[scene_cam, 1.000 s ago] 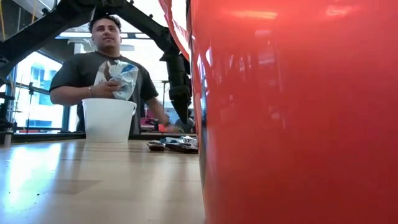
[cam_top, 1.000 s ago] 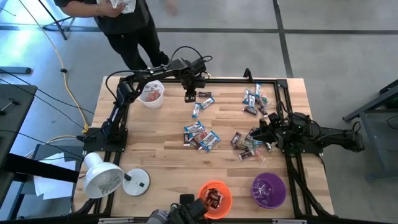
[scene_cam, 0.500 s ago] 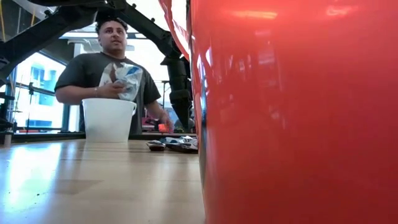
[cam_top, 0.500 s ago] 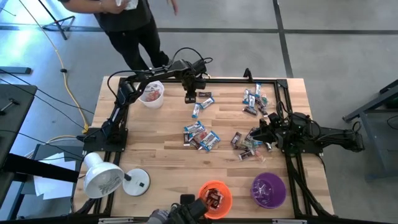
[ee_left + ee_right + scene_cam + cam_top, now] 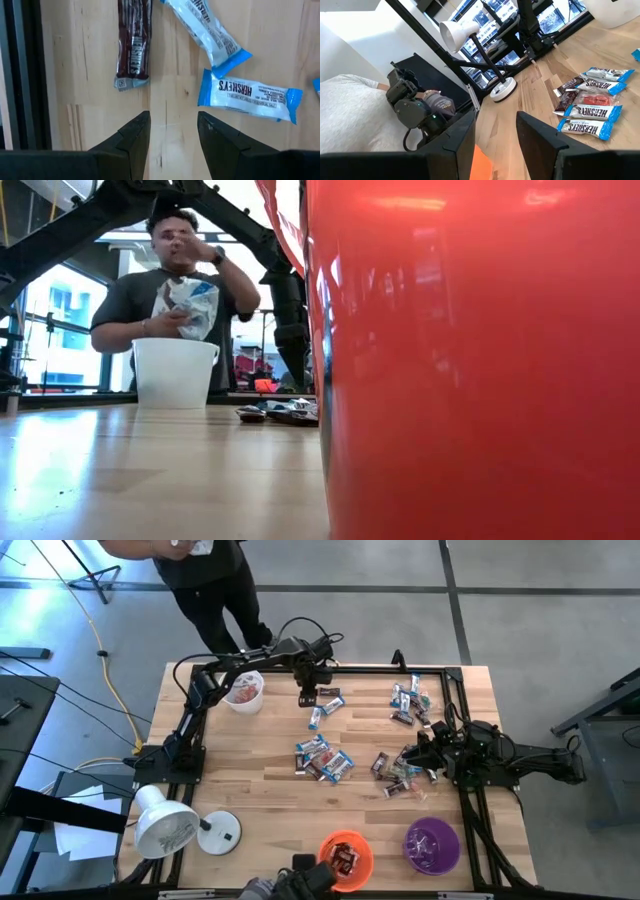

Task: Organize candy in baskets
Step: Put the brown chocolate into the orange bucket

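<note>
Nothing on the table has shifted since the earlier frames; only the person beyond the far edge has moved, one hand now raised to the face while the other keeps a crinkled bag. From the high view we note the left gripper hanging over the far side of the table, just beside a dark bar and near the white basket, and the right gripper held level well above the right-hand candy pile; more candy lies mid-table, the orange basket and purple basket at the near edge. Low view: orange wall fills most of the picture, white basket well behind. Left wrist view: fingers apart, empty, above bare wood between a brown bar and a blue-and-white bar. Right wrist view: fingers apart, nothing between them, a lamp beyond. We judge the risk is a straight descent closing on wood between the two bars, or nudging one away; the person's reach over the table could also meet the left arm.
</note>
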Motion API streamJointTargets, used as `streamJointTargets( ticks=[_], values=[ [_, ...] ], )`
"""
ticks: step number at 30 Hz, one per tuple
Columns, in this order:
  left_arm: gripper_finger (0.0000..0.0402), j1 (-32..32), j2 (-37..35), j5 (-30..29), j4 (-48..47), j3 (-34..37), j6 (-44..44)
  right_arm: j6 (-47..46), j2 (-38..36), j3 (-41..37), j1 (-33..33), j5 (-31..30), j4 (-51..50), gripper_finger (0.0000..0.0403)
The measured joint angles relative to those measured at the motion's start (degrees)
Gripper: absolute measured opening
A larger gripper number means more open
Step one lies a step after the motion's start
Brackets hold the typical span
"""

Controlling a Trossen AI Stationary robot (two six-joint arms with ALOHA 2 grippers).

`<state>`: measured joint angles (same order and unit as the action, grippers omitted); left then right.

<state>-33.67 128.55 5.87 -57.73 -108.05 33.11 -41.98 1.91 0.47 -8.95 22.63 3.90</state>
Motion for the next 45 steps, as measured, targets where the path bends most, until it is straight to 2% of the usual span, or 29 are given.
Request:
streamJointTargets(
  ticks=[37, 45],
  values=[
    [0.0152, 1.5, 0.0, -0.6, 2.2, 0.0, 0.2, 0.0, 0.0, 0.0, 0.0, 0.0, 0.0, 0.0138],
    [0.0152, 1.5, 0.0, -1.6, 1.4, -3.2, 0.9, 0.0, 0.0, 0.0, 0.0, 0.0, 0.0, 0.0138]
  ],
)
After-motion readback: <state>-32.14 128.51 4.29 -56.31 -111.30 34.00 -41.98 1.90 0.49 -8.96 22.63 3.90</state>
